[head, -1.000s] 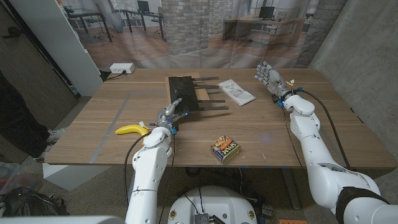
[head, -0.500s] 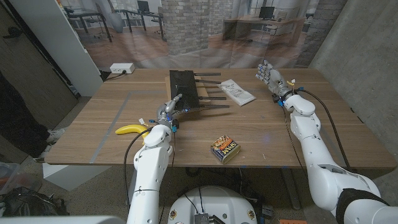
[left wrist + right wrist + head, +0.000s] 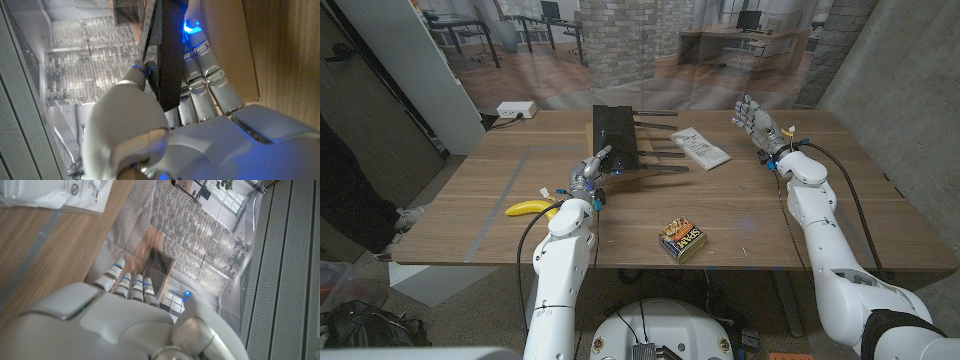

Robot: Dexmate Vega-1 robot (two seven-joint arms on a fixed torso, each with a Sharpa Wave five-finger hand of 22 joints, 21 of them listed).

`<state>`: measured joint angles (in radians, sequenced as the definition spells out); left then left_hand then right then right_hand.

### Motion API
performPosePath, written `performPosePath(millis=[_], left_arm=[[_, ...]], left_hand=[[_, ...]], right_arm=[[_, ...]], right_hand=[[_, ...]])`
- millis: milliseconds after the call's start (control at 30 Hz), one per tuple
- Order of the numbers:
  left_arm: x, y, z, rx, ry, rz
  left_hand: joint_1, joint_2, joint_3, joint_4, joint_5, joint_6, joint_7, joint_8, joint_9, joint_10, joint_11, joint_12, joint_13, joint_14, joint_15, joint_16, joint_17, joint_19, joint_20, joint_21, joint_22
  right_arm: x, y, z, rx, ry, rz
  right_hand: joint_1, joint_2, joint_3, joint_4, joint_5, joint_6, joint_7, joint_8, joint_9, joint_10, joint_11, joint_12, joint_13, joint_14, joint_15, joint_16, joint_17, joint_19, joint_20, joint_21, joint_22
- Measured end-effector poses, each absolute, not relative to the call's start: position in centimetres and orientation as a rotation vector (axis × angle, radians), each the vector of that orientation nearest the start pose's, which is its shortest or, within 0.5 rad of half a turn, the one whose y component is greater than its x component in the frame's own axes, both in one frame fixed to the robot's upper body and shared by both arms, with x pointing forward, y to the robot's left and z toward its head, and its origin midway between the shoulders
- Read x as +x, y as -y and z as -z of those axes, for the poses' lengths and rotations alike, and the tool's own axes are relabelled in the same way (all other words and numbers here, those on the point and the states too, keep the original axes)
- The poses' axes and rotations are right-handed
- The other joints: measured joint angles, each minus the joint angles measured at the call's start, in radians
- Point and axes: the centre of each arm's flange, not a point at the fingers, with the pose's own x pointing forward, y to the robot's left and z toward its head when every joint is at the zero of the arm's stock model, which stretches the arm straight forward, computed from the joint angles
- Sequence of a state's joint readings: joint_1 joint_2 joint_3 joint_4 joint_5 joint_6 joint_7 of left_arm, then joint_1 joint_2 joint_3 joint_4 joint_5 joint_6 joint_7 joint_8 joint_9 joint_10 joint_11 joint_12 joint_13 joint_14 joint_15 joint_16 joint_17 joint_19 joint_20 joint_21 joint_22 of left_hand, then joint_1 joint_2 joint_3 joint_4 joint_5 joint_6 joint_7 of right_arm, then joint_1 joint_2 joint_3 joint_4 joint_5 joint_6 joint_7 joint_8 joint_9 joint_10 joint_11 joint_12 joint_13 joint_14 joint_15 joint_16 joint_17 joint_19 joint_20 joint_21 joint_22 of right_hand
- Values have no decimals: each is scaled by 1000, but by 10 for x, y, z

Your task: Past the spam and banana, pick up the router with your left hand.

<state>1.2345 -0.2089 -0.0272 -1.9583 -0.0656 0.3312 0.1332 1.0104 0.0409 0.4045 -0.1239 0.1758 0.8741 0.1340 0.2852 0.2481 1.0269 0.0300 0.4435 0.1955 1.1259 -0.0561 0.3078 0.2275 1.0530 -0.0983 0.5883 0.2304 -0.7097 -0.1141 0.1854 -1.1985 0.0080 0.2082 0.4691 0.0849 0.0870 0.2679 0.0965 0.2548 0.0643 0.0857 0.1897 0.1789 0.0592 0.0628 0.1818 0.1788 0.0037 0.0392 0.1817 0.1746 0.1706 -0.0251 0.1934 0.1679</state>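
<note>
We count one router [image 3: 617,146], one banana [image 3: 532,208], one spam tin [image 3: 683,240], one clear plastic bag [image 3: 701,146] with printed paper inside it, one white box [image 3: 516,109], all on the wooden worktop [image 3: 750,215].

The router is black, flat, with thin antennas pointing toward the bag. It sits past the banana and spam tin, just beside the bag. Its near edge looks tipped up off the worktop.

The left robot hand [image 3: 590,179] is at the router's near corner. In the left wrist view that robot hand [image 3: 175,125] has the dark slab [image 3: 170,60] clamped between thumb [image 3: 131,85] and fingers [image 3: 205,80]. So we call it pinching the router.

Against one second ago, the left robot hand has risen a little with the router edge, and the router is tipped up more in about the same place.

The right robot hand [image 3: 756,126] is raised beyond the bag, fingers spread, holding nothing; it has barely moved. The right wrist view shows its back [image 3: 100,325] and the bag [image 3: 60,195].
</note>
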Motion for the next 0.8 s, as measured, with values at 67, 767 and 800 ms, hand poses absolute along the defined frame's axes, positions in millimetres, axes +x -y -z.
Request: performPosePath(millis=[67,767,800], left_arm=[[559,-212,62,-291,378,-94],[556,-223,40,-244,461,-89],[556,-223,39,-241,466,-86]], left_hand=[[2,-2,0,0,0,0,0,0,1,0,0,1,0,1,0,0,0,0,0,4,0],[2,-2,8,8,-5,7,0,1,11,3,-3,10,3,6,1,0,0,-5,-5,19,0],[2,-2,8,8,-5,7,0,1,11,3,-3,10,4,7,1,0,0,-5,-5,24,0]], right_arm=[[662,313,-48,-169,689,-227],[652,307,-58,-190,707,-204],[650,307,-59,-192,711,-203]], right_hand=[[0,0,0,0,0,0,0,0,0,2,2,0,0,0,0,0,0,0,0,0,0],[0,0,0,0,4,22,4,0,0,6,6,0,0,7,7,0,0,9,-2,0,0],[0,0,0,0,4,22,4,0,0,9,9,0,0,9,5,0,0,9,-2,0,0]])
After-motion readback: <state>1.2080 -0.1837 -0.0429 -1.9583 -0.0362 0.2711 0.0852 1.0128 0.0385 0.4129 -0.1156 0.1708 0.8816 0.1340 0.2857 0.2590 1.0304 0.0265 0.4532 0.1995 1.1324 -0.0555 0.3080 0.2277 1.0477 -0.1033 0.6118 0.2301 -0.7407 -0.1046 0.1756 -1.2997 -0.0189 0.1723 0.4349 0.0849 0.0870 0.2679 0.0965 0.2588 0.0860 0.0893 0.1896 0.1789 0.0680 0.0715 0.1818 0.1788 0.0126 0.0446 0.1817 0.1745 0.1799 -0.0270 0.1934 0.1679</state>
